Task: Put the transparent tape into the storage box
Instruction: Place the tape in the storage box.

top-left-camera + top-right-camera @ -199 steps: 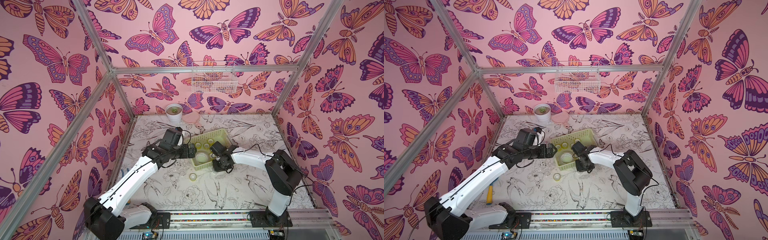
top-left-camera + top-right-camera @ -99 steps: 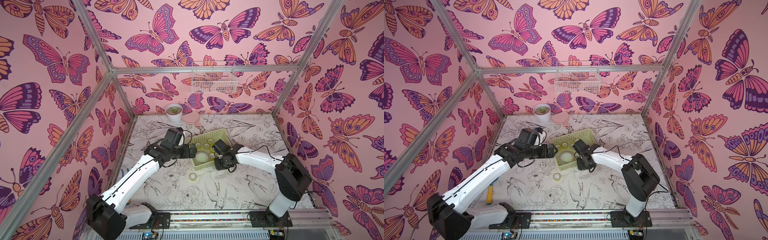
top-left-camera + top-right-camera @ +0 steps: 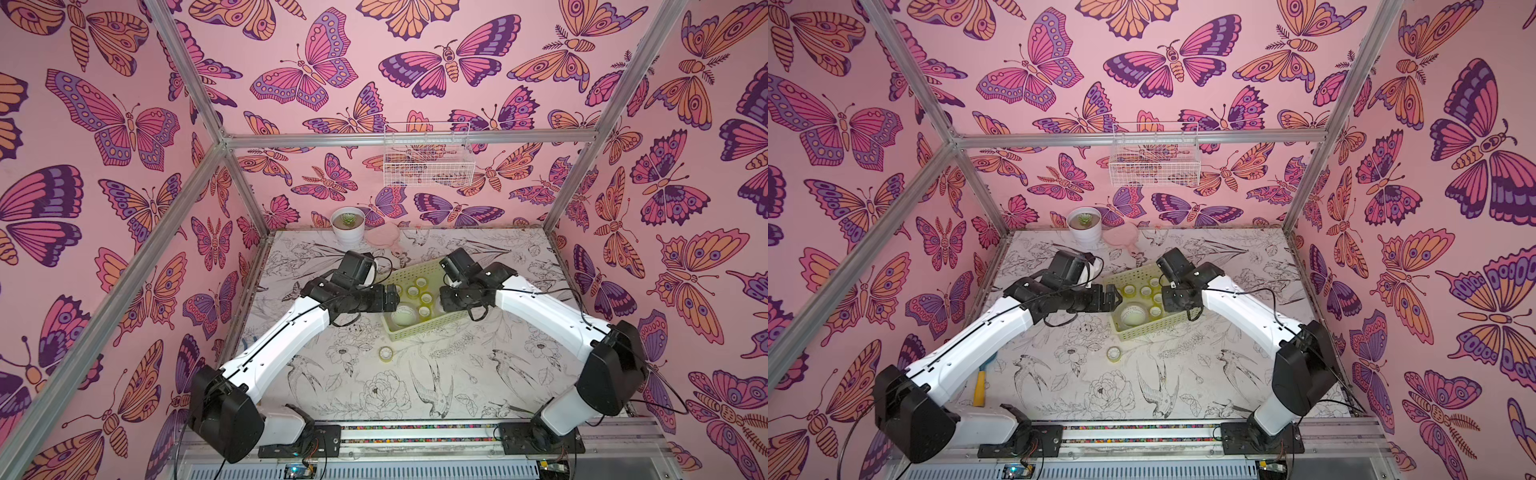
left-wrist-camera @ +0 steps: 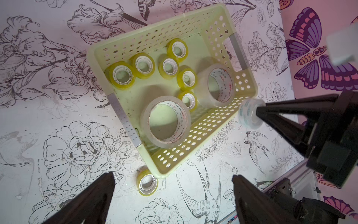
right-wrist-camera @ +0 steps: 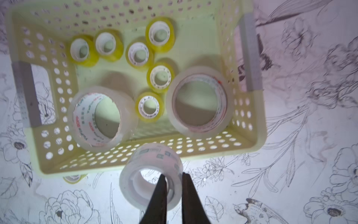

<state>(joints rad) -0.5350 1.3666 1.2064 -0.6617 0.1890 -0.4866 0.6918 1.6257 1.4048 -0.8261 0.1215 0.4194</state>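
Storage box point(image 4: 193, 124): one unit was counted. It was pale yellow-green and rectangular, with perforated walls and a grey-taped handle opening at each short end. It was seen at the centre of both top views, on the printed table point(image 3: 374, 395).
Transparent tape, total: ten rolls were counted.
Small yellow rolls point(image 4: 143, 65): seven were counted, each a yellow-tinted ring on a white core. Six were laid flat inside the box, grouped in the upper centre of the left wrist frame.
Loose yellow roll point(image 4: 147, 182): the seventh was found flat on the table just outside a box corner, at the lower centre of the left wrist frame.
Large rolls point(image 4: 165, 121): two were counted, wide and whitish, with red print on the inner core. Both were laid flat inside the box, near its long perforated wall.
Small clear roll point(image 5: 151, 176): one was counted, whitish and see-through, with faint printed squares. It was held outside the box, just beside the long wall, at the lower centre of the right wrist frame.
Right gripper point(image 5: 174, 175): the jaws were clamped on the wall of the small clear roll, with one finger inside the core and one outside.
Left gripper point(image 4: 172, 179): the jaws were set wide apart, at the box's left edge in both top views.
Other items: one white plant pot point(image 3: 348, 226) and one white wire basket point(image 3: 428, 160) were noted in the upper centre of a top view.
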